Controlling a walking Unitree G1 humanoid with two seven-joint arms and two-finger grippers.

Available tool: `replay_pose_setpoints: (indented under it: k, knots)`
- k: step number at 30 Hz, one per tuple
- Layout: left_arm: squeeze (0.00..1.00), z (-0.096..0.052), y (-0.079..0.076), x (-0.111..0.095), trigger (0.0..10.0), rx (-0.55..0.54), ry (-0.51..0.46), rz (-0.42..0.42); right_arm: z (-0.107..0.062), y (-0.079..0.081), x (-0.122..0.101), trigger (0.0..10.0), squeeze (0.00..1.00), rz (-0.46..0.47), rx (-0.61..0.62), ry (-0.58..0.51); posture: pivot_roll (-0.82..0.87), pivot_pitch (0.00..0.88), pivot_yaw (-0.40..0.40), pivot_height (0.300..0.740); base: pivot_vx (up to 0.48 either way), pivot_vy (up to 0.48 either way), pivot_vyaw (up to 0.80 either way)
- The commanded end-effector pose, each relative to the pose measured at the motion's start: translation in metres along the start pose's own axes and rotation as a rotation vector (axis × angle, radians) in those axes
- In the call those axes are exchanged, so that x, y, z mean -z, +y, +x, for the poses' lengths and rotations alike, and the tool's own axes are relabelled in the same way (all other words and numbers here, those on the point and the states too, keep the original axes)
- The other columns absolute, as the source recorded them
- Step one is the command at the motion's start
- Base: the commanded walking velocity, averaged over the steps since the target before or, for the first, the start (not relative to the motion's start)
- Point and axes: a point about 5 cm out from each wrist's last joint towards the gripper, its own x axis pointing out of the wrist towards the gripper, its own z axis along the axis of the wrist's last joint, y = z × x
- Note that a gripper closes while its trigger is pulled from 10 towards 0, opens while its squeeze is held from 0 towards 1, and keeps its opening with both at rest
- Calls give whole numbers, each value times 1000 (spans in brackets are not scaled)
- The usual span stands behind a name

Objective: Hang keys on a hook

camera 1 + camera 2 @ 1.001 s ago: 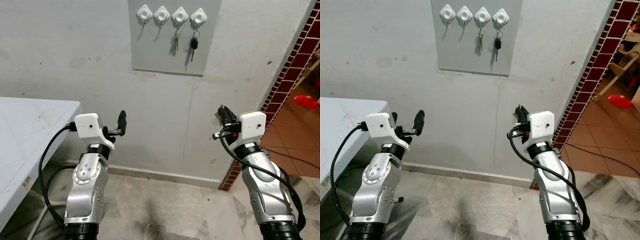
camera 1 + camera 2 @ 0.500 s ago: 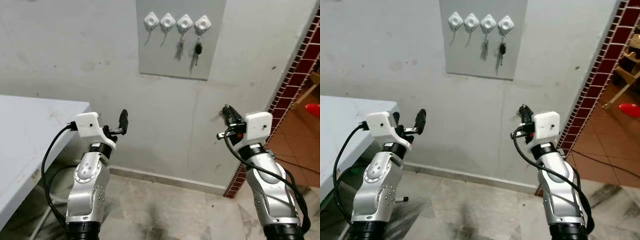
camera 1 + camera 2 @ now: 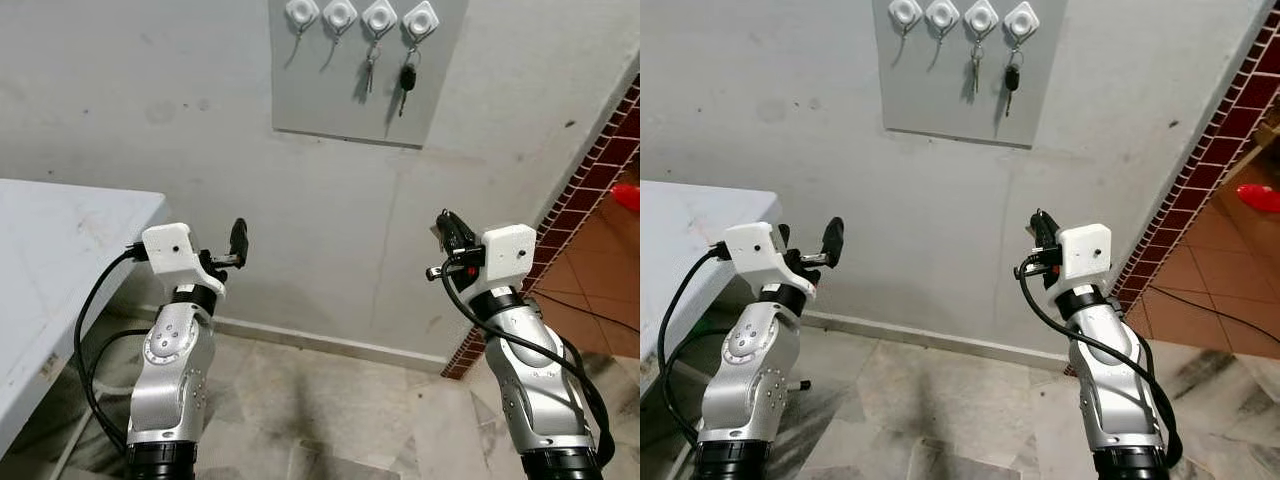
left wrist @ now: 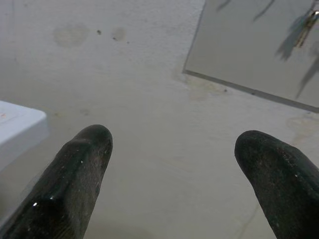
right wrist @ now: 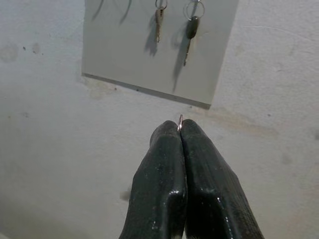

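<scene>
I'm carrying a key ring (image 5: 180,121) pinched in the right gripper (image 5: 180,130); next I raise it to a free hook (image 3: 340,14).

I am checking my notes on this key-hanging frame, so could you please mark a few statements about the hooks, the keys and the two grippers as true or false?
1. The grey board carries four white hooks. True.
2. All four hooks hold keys. False: keys hang from the two right-hand hooks, the silver key and the black-headed key; the two left ones are bare.
3. The right gripper is shut, with a thin metal ring showing at its tips. True.
4. The left gripper is shut. False: its fingers stand wide apart.
5. A white table stands on the robot's left. True.
</scene>
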Motion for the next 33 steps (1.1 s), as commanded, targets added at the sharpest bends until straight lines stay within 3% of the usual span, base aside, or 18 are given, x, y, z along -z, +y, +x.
replay_pose_setpoints:
  k: [1, 13, 21, 33]
  knots:
    - [0, 2, -1, -1, 10000, 0, -3, 12, 1, -2, -6, 10000, 0, -14, -3, -19, -3, 0, -50, 740, 0, 0, 0]
    - [0, 3, -2, -6, 10000, 13, -9, -21, 4, -8, -14, 10000, 0, -11, 29, -48, -1, 0, -55, 740, 0, 0, 0]
    - [0, -1, -2, -13, 10000, 37, -42, -31, 3, -14, -16, 10000, 0, 100, 83, -57, 5, 0, -58, 740, 0, 0, 0]
    - [0, -4, 1, -22, 10000, 43, -72, -40, 4, -11, -22, 10000, 0, 108, 69, -74, 17, 0, -61, 740, 61, 0, 0]
